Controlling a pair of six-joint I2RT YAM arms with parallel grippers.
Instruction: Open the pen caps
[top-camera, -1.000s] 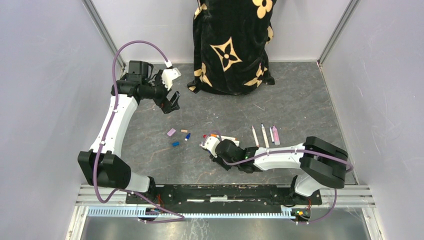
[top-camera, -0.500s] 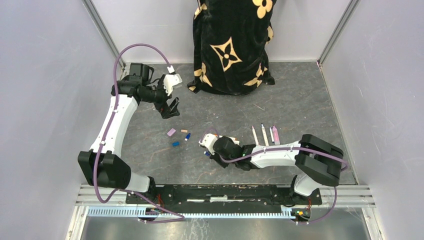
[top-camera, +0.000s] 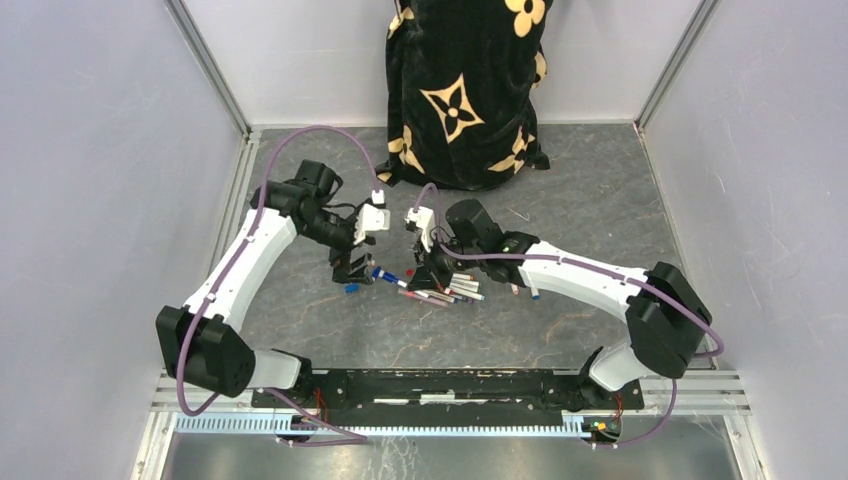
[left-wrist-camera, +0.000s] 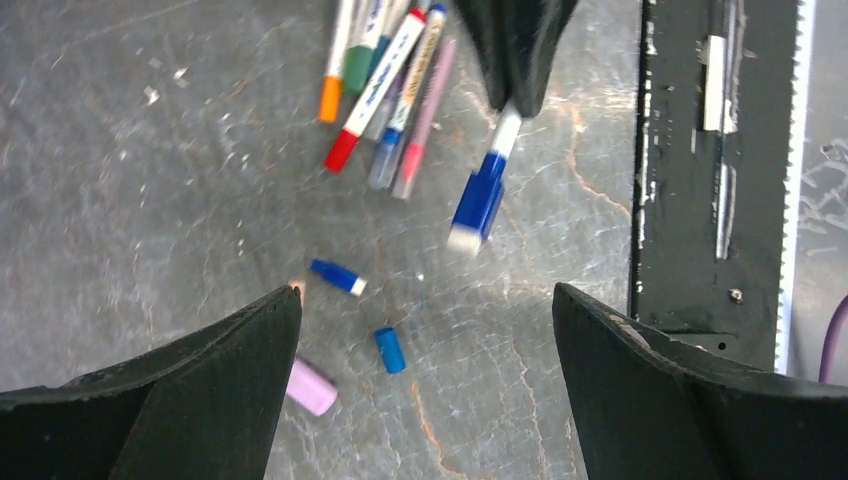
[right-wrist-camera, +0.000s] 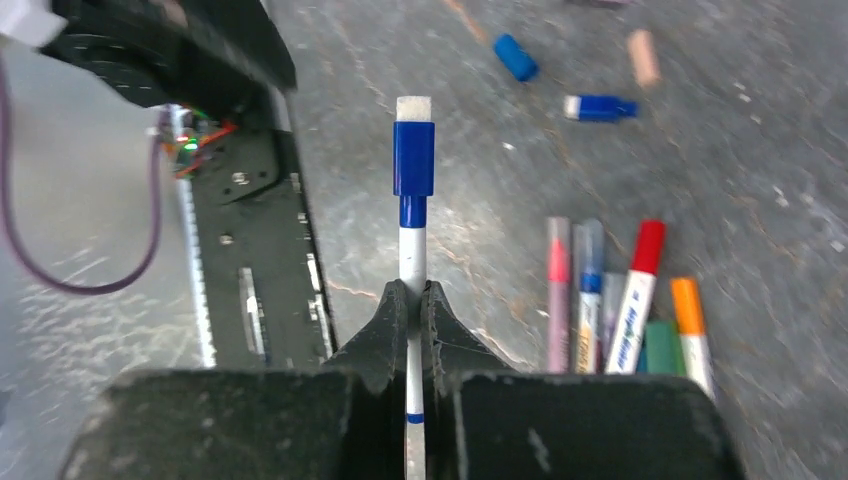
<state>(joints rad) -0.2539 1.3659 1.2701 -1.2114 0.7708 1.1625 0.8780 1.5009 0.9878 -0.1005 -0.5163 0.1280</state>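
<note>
Right fingers (right-wrist-camera: 395, 325) pinched tight on white pen (right-wrist-camera: 412, 235), blue cap (right-wrist-camera: 413, 158) aimed toward left fingers (left-wrist-camera: 225, 355), spread wide, empty; right arm (top-camera: 575, 275) stretched across surface (top-camera: 600, 195).

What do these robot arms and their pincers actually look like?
The left arm and right arm are slim white shells with chunky black joints. A purple cable loops along each. The left gripper and right gripper have two black, wedge-shaped fingers each.

White pen (right-wrist-camera: 411, 250), blue cap (right-wrist-camera: 413, 158) on; loose caps (left-wrist-camera: 389, 350) scattered.
</note>
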